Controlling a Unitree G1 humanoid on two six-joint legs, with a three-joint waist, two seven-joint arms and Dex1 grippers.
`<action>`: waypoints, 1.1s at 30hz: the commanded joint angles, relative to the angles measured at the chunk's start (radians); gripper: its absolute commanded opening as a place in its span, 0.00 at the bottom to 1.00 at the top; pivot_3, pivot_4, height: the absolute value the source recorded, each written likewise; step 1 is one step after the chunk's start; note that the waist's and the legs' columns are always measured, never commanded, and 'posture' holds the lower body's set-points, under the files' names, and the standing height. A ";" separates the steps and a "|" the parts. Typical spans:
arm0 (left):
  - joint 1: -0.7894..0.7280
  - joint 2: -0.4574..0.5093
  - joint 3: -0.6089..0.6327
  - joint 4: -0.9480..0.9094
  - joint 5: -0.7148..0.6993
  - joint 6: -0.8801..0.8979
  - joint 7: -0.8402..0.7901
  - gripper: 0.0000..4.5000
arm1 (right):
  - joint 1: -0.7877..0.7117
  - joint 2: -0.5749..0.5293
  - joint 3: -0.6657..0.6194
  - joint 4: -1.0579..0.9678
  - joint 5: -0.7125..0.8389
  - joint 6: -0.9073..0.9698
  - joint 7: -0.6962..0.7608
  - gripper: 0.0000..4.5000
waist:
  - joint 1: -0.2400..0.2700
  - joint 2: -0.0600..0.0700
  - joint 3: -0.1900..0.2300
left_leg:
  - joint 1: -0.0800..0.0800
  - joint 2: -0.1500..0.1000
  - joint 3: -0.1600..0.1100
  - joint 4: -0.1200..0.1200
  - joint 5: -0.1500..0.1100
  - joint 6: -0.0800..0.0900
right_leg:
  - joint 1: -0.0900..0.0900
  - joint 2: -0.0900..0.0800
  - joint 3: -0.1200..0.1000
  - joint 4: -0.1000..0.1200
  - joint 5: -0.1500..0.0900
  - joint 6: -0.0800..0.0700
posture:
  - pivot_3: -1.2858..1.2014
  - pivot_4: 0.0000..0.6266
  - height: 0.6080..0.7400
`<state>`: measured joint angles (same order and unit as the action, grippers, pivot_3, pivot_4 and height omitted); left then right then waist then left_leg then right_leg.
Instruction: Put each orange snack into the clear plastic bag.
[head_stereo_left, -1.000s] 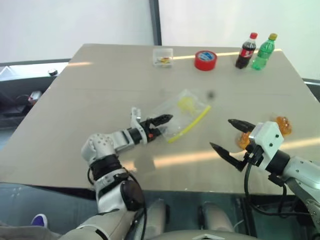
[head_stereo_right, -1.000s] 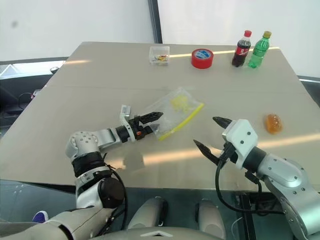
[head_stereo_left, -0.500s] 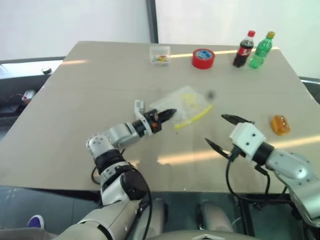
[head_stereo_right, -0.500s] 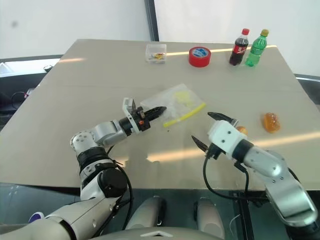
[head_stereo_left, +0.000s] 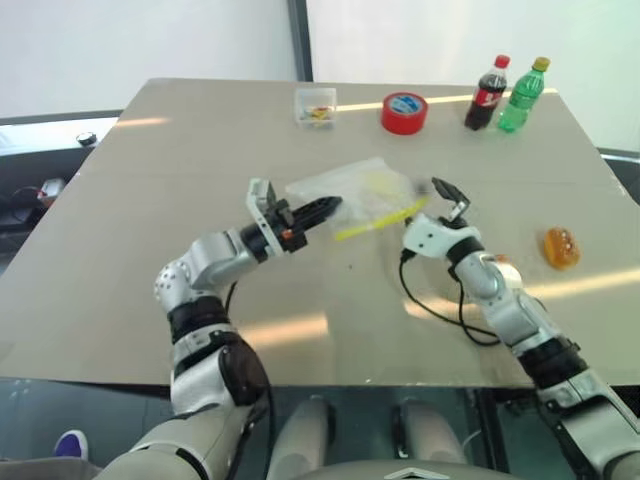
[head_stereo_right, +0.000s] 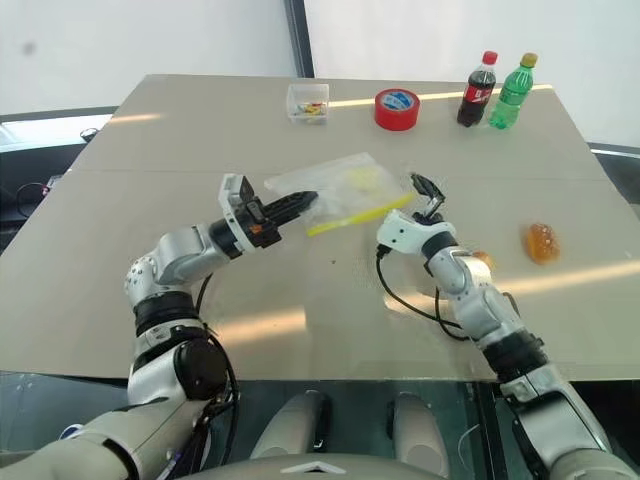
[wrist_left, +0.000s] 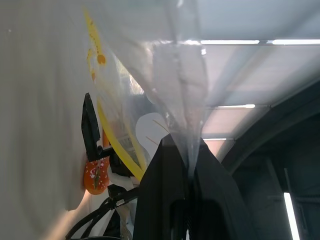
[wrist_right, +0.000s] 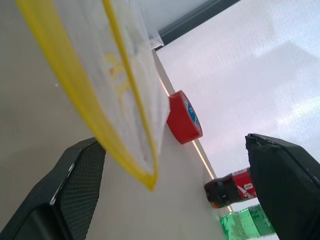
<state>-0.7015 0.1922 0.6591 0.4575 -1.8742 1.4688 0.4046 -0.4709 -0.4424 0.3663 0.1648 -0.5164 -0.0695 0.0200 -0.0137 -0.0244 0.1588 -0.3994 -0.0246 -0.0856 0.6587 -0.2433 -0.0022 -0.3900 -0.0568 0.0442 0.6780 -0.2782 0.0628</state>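
Left gripper (head_stereo_left: 325, 208) was clamped on the bag (head_stereo_left: 365, 188), lifting it; right gripper (head_stereo_left: 447, 200), jaws apart, needed the yellow edge (head_stereo_left: 372, 220) next.

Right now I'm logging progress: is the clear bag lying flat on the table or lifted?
Lifted. The left pincer is shut on one edge of the clear bag, which hangs above the table.

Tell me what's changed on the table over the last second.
The left tool shut on the clear plastic bag with the yellow seal strip and lifted it. The right tool, jaws open, reached to the bag's far end. Glossy orange snack, red tape roll and bottles stayed.
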 joint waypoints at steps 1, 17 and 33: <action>0.019 0.012 -0.063 -0.076 -0.098 -0.067 0.018 0.02 | -0.038 0.022 -0.012 0.044 -0.003 -0.080 -0.020 1.00 | 0.000 0.000 0.000 | 0.000 0.000 0.000 0.000 0.000 0.000 | 0.000 0.000 0.000 0.000 0.000 0.000 | 0.52 0.24 1.00; 0.103 0.103 -0.179 -0.255 -0.095 -0.170 -0.015 0.00 | -0.099 0.055 -0.096 0.113 0.073 -0.135 0.048 0.03 | -0.008 0.000 0.000 | 0.000 0.000 0.001 -0.001 0.001 0.000 | 0.000 0.002 0.000 0.000 0.000 0.000 | 0.52 0.24 1.00; 0.192 0.695 -0.811 -0.961 1.200 -0.811 -0.904 0.52 | -0.245 -0.005 -0.150 0.061 0.174 0.141 0.410 0.00 | -0.006 0.007 0.006 | 0.002 -0.001 0.006 -0.015 0.002 -0.003 | -0.003 0.003 0.005 -0.007 0.000 -0.002 | 0.52 0.24 1.00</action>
<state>-0.5104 0.8788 -0.0956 -0.4529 -0.7945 0.7566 -0.4259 -0.6851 -0.4655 0.2270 0.2808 -0.3793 0.0225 0.3875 -0.0196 -0.0174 0.1646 -0.3977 -0.0252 -0.0789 0.6430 -0.2411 -0.0050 -0.3939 -0.0536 0.0496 0.6704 -0.2781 0.0612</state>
